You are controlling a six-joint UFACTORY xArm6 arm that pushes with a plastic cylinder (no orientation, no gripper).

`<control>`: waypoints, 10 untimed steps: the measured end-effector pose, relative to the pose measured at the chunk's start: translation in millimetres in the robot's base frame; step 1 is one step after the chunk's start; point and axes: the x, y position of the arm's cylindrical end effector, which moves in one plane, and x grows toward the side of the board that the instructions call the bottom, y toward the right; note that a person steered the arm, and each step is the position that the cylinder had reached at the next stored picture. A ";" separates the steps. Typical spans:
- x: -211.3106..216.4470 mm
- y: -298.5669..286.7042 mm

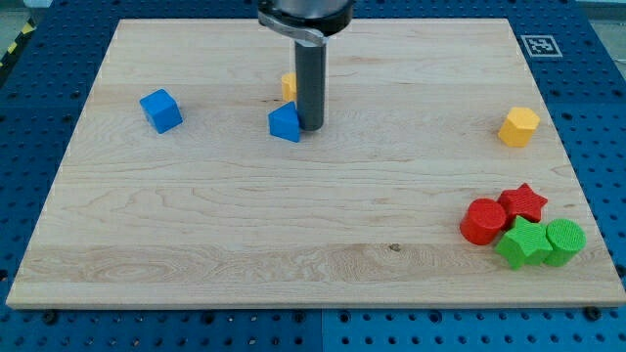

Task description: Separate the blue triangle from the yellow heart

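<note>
Upper centre of the bench (196,244), my tip (311,126) touches the blue triangle (285,123) on its right; the yellow heart (289,85) sits just above, half hidden. No pincer here, so you push leftward or downward.

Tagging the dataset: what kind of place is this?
Likely a robotics lab bench: a light wooden board on a blue perforated table, a printed fiducial marker at the board's corner, small coloured blocks such as a blue triangle.

no readable txt or nos., only b/w fiducial marker (538,45) on board top-right corner (489,29)
</note>
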 end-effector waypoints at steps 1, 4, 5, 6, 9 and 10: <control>1.4 -12.8; 22.7 -24.1; 22.3 -48.6; 22.3 -82.3; 16.7 -44.1; -0.5 -31.5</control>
